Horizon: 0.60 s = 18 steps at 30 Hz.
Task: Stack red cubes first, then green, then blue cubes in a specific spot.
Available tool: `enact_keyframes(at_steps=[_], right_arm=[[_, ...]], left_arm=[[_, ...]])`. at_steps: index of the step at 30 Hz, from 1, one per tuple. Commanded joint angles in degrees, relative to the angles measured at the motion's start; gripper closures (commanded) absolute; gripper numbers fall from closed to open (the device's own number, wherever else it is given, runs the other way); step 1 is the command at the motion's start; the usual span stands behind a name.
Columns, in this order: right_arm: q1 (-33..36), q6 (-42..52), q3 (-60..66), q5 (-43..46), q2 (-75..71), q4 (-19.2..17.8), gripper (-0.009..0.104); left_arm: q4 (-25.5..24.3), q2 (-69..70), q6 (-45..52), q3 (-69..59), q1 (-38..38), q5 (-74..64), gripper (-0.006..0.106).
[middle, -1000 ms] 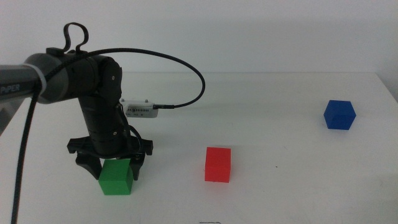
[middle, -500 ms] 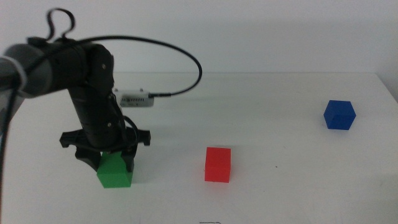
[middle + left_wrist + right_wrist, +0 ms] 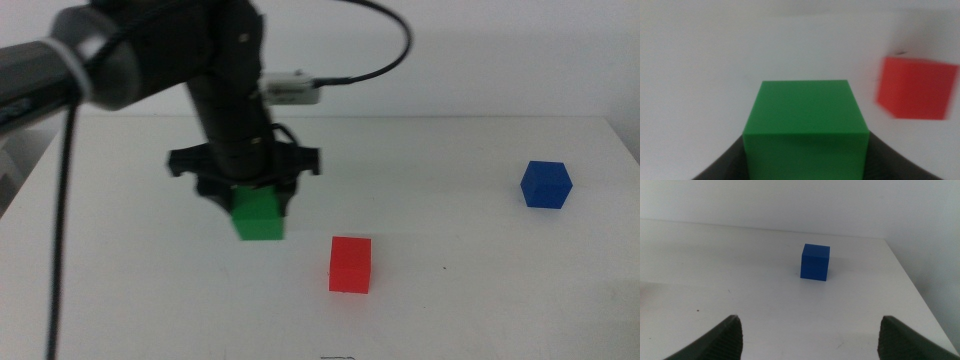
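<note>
My left gripper [image 3: 256, 208] is shut on the green cube [image 3: 258, 214] and holds it in the air, left of and above the red cube [image 3: 350, 264]. In the left wrist view the green cube [image 3: 805, 127] sits between the dark jaws, with the red cube [image 3: 916, 88] on the white table beyond it. The red cube stands alone on the table in the middle. The blue cube [image 3: 545, 184] stands at the far right; the right wrist view shows it [image 3: 815, 262] ahead of my right gripper [image 3: 810, 335], which is open and empty and out of the middle view.
The white tabletop [image 3: 450, 310] ends at a far edge against a pale wall and at a right edge near the blue cube. The left arm's black cable [image 3: 390, 40] loops above the table behind the gripper.
My left gripper has lifted the green cube off the table and carried it right and up, toward the red cube. The red and blue cubes have not moved.
</note>
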State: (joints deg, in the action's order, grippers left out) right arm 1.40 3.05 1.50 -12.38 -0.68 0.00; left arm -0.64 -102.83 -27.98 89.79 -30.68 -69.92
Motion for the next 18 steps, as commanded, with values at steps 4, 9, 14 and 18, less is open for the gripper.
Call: enact_keyframes(at_steps=[4,9,14,18], right_arm=[[0.1,0.7,-0.6,4.3,-0.9,-0.8,0.012],[0.1,0.7,-0.6,4.3,-0.9,-0.8,0.012],[0.1,0.7,-0.6,4.3,-0.9,-0.8,0.012],[0.1,0.7,-0.6,4.3,-0.9,-0.8,0.012]], left_arm=[[2.0,-1.3,-2.6,8.2,-4.8,-5.4,0.102],[6.6,-5.9,-2.7,13.1,-7.2,-5.4,0.102],[6.8,-10.2,-2.8,17.8,-9.4,-5.4,0.102],[6.7,-11.5,-2.0,18.7,-10.0,-5.4,0.102]])
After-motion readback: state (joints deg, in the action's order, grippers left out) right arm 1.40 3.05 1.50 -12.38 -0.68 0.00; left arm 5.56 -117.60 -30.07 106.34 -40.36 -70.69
